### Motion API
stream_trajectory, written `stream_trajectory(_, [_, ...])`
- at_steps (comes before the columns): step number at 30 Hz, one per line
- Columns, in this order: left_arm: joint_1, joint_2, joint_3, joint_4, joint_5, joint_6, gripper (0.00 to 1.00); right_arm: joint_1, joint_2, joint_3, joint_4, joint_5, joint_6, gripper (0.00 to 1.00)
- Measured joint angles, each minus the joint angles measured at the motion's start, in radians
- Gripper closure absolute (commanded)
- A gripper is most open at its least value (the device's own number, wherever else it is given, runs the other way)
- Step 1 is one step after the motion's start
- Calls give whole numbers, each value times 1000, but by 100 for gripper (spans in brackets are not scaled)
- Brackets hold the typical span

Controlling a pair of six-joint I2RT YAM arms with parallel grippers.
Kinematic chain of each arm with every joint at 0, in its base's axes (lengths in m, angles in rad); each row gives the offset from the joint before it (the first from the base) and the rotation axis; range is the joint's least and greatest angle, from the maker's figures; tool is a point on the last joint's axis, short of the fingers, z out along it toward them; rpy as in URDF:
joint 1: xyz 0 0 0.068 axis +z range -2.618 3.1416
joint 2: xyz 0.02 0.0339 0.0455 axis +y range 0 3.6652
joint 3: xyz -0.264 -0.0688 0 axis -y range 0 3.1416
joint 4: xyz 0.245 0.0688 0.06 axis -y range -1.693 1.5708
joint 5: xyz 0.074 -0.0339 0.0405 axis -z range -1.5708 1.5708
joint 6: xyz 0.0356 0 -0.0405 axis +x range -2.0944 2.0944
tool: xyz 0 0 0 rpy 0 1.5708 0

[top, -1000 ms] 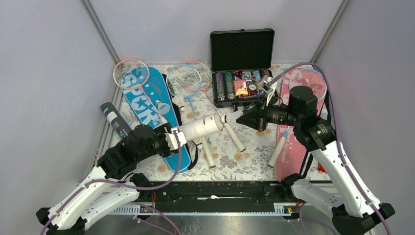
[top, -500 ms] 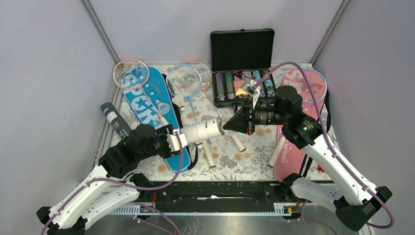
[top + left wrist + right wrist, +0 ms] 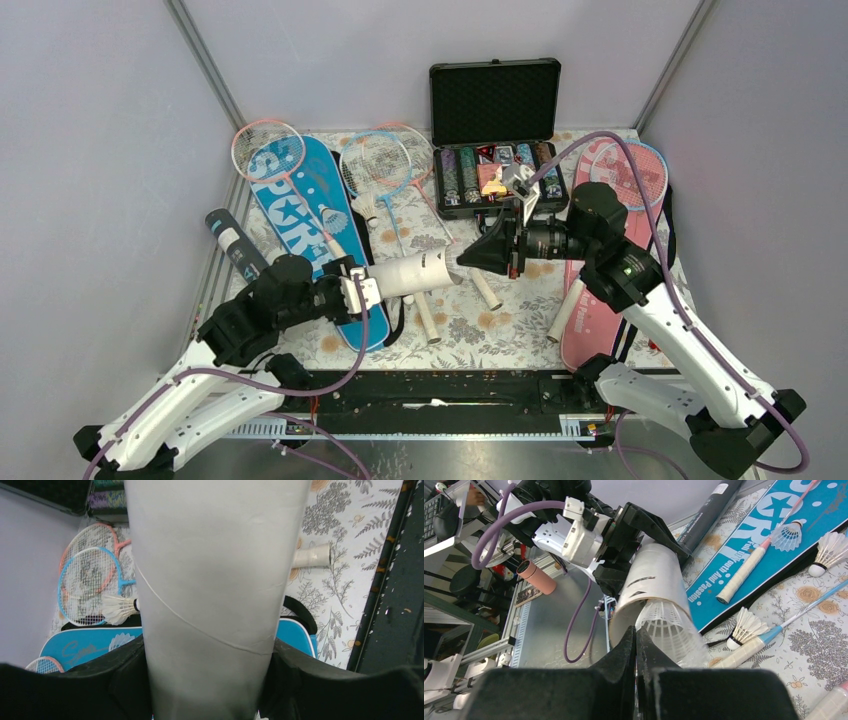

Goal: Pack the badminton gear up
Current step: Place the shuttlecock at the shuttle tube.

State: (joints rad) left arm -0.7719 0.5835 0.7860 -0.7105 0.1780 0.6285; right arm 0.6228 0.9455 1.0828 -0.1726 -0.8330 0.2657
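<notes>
Loading of shuttlecocks into their container looks like the step in hand. The left gripper [image 3: 362,290] is clenched around the near end of a long white cardboard tube [image 3: 415,271], holding it roughly level above the flowered tablecloth [image 3: 510,320] with its open mouth turned toward the right arm. The right gripper [image 3: 464,262] has its fingers pressed fully together right at that mouth, where a white mesh-skirted shuttlecock [image 3: 669,632] sits partly inside the tube, its skirt flaring outward. Whether the fingertips pinch the skirt's rim or only press on it I cannot tell. The next move probably calls for a straight push along the tube's axis while the left arm keeps the tube steady, so the skirt slides in without crumpling. The loose white feather shuttlecocks [image 3: 366,206] near the blue racket-shaped cover [image 3: 300,200] would come after that.
</notes>
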Motion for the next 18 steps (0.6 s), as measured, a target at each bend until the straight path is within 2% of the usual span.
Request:
stream_trajectory(15, [1,1,0,45,27,-60,62,50,138,-11,177,4,96,100])
stream_trajectory(16, [1,2,0,49,24,-62,62,53,148,-11,187,5,103,98])
stream_trajectory(18, [1,7,0,57,14,-71,62,58,169,-11,200,14,120,85])
